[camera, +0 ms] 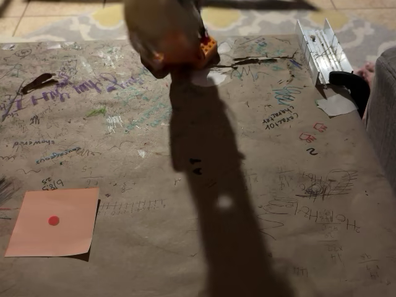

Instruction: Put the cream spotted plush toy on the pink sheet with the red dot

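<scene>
The cream spotted plush toy (162,28) appears as a blurred, dim mass at the top centre of the fixed view, raised off the brown paper. The arm's orange base shows at its lower right side, standing on the table behind it, with the fingers mostly hidden by the toy. A long dark shadow runs from them down the middle of the table. The pink sheet with the red dot (62,238) lies flat at the lower left, far from the toy, with nothing on it.
Scribbled brown paper (278,247) covers the table. A white ridged metal piece (322,49), a black curved object (351,83) and a whitish paper scrap (337,104) sit at the upper right. A grey cushion edge (383,111) borders the right side.
</scene>
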{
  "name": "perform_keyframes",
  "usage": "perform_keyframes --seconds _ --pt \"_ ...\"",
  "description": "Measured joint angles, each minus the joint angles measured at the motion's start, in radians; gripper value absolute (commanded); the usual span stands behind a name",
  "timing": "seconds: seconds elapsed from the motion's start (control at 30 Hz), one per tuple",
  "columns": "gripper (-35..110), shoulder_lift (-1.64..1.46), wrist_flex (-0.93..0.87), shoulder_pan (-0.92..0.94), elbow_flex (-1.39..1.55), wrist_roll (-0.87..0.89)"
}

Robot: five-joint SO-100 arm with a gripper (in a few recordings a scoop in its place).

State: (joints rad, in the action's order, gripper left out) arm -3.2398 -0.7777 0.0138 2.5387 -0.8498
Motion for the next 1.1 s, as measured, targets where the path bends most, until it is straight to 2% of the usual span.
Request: perform_keyframes --seconds 0.13,0.33,0.83,1.1 --pt "0 -0.089 0.126 0.057 -0.002 -0.031" --pt "0 -0.12 0.213 0.146 -0.091 -0.035" --pt "0 -0.118 0.262 0.21 -0.167 0.008" --pt "0 0.031 0.282 0.261 -0.181 0.072"
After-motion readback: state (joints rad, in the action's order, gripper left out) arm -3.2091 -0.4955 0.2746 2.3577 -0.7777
